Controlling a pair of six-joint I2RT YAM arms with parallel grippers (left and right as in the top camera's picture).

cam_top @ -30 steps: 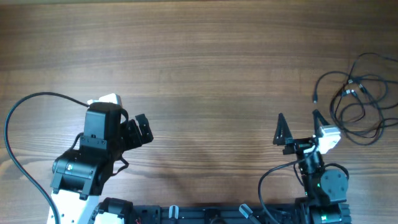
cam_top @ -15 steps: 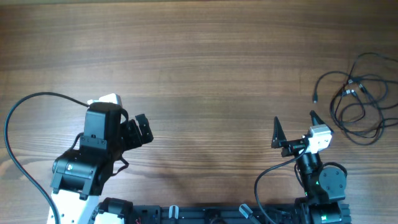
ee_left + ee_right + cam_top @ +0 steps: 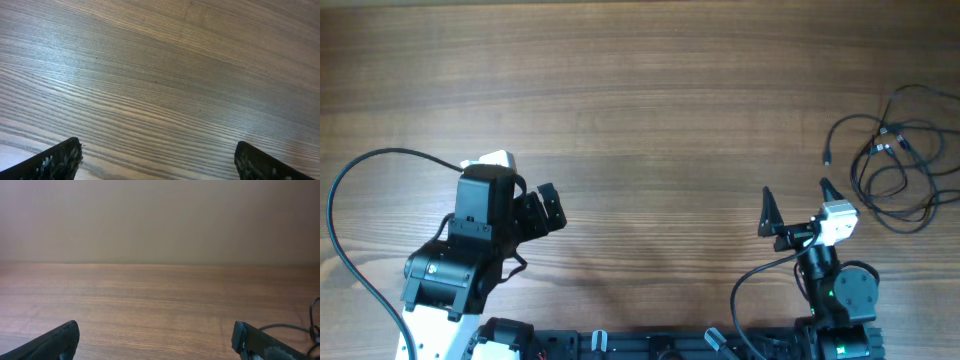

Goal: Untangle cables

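Our cables (image 3: 895, 160) lie in a loose tangle at the far right of the table (image 3: 640, 100). Our right gripper (image 3: 796, 195) waits near them, fingers wide apart and empty, ready to reach, we think. Our left gripper (image 3: 159, 162) is wide apart too, well away over bare wood.

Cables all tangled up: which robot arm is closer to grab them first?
Right, most likely. The cables lie at the table's right edge, near the right arm's open fingers. The left arm's fingers sit far across the table, to the left.
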